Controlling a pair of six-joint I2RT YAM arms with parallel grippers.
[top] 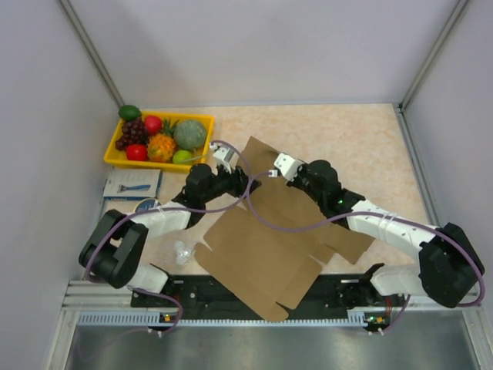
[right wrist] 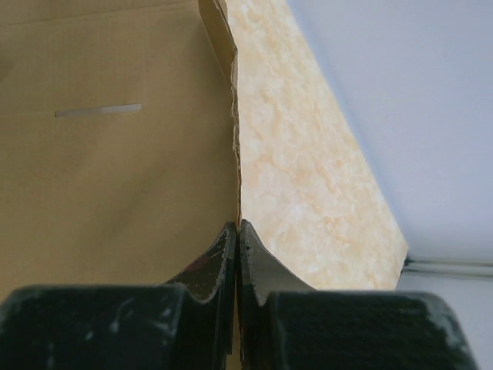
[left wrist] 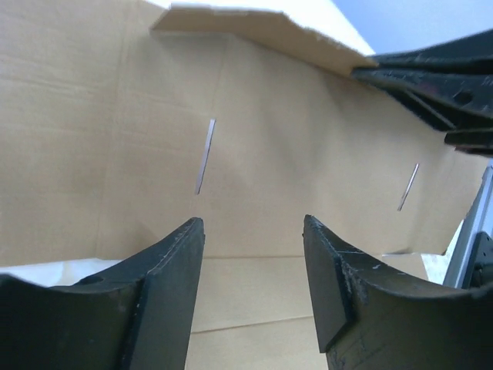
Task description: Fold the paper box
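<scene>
The right gripper (right wrist: 237, 228) pinches the box (right wrist: 115, 177) edge; the left gripper (left wrist: 253, 225) gapes empty. Hard pulling could tear it.

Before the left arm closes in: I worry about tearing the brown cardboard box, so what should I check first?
1. Right gripper shut on the edge of the plain brown cardboard box: ok.
2. Left gripper open, empty, facing the box: ok.
3. Purple cable clear of the cardboard: not ok, it crosses the box.
4. Yellow plastic fruit tray apart from the box: ok.
5. How deep the right grip sits: cannot tell.
</scene>
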